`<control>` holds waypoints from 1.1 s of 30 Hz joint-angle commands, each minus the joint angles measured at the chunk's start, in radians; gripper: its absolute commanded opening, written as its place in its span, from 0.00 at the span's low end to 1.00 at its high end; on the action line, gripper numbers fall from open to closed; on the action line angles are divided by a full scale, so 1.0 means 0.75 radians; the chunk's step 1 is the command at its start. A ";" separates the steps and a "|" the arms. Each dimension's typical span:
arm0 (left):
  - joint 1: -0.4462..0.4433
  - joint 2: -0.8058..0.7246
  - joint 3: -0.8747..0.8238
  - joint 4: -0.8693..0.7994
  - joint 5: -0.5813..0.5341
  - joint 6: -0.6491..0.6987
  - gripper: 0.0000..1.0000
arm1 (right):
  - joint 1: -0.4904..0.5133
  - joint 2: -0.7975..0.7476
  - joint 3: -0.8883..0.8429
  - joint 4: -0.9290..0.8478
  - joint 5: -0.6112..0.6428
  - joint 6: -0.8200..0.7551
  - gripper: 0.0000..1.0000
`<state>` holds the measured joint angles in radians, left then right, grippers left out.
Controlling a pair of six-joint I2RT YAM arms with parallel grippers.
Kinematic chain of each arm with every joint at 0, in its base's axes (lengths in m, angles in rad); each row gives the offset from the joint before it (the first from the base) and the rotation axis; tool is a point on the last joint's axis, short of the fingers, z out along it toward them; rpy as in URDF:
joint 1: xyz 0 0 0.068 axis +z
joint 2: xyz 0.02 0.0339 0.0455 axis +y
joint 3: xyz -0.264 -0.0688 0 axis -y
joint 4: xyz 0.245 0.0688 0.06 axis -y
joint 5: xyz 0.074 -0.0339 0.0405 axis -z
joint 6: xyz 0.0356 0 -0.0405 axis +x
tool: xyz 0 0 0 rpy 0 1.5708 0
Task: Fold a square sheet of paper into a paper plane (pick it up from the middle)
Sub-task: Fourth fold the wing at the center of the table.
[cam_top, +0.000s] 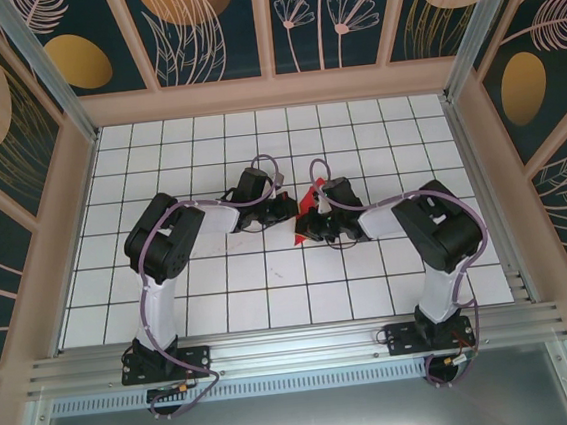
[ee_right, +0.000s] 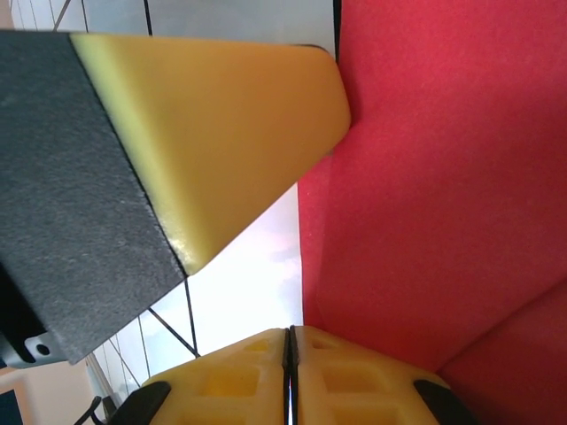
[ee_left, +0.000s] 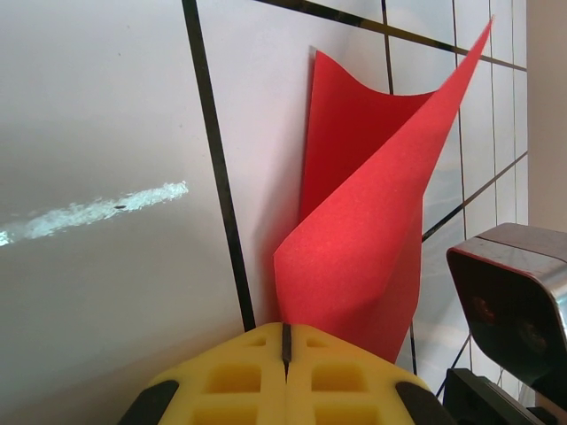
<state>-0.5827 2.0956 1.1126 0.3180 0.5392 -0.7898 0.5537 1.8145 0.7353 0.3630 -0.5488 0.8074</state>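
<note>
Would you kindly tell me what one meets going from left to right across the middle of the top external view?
Left arm's black elbow → left gripper → thin bright red sheet of paper → right arm's black elbow.

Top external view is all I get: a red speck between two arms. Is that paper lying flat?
Observer: No. In the left wrist view the red sheet stands curled up off the table, one corner pointing high.
Visitor: Is anything holding it?
Observer: The left claw is shut, and the sheet's lower edge runs in at its tips, apparently pinched.
Visitor: And the other claw?
Observer: The right claw is shut too, with the sheet right at its tips.
</note>
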 commanded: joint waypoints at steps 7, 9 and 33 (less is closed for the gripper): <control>-0.008 0.022 0.006 -0.037 -0.044 0.018 0.00 | 0.017 -0.234 -0.108 0.013 0.037 0.021 0.14; -0.008 0.022 0.008 -0.037 -0.044 0.014 0.00 | 0.034 -0.203 -0.113 0.039 0.024 0.048 0.12; -0.009 0.021 0.010 -0.057 -0.072 0.017 0.00 | 0.037 -0.273 -0.050 -0.098 0.182 0.002 0.11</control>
<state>-0.5838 2.0956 1.1137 0.3176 0.5224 -0.7902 0.6075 1.7412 0.6979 0.3500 -0.4866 0.8585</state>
